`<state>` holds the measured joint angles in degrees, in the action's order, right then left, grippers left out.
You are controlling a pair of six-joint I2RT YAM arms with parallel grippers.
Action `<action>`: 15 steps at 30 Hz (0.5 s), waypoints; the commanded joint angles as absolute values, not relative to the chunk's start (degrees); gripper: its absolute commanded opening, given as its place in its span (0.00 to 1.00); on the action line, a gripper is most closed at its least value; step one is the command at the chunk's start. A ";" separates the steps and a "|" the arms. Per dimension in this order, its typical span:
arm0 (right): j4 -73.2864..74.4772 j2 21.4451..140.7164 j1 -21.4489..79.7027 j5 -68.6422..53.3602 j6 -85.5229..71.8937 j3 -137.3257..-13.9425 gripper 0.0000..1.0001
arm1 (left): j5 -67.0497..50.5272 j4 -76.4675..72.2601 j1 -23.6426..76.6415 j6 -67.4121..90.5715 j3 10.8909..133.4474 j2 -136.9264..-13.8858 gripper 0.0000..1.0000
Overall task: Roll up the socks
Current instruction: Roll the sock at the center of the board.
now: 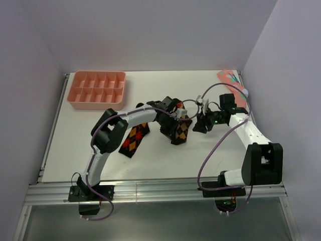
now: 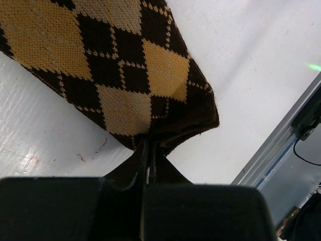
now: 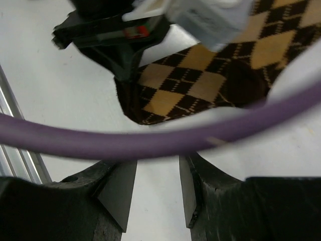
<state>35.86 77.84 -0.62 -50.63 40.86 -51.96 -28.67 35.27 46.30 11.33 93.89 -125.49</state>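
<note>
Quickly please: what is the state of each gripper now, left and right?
Left gripper: closed, pinching the edge of the tan and orange sock.
Right gripper: open, holding nothing.

White links (image 1: 138, 116), purple cables (image 3: 125, 145); left pincer (image 2: 148, 163), right pincer (image 3: 153, 198) black.

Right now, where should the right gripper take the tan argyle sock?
Grip the tan argyle sock's dark end, beside the left gripper's pinch. Bring the right gripper left and a little toward the table's front edge: that rounded end points to that edge, left of its open fingers.
</note>
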 commanded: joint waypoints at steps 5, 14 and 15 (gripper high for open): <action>35.86 76.11 7.90 -47.74 47.02 -48.61 0.49 | -29.97 38.41 45.79 11.95 96.50 -127.44 0.00; 31.82 77.60 15.46 -41.75 45.18 -47.46 0.54 | -31.02 37.88 45.79 12.30 96.15 -127.44 0.00; 31.47 77.78 15.99 -41.31 45.09 -47.46 0.54 | -31.11 37.97 45.79 12.30 96.15 -127.44 0.00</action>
<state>34.85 77.78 13.87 -43.11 44.84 -47.37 -30.20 37.28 45.39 13.04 94.85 -126.39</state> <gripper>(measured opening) 0.541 0.025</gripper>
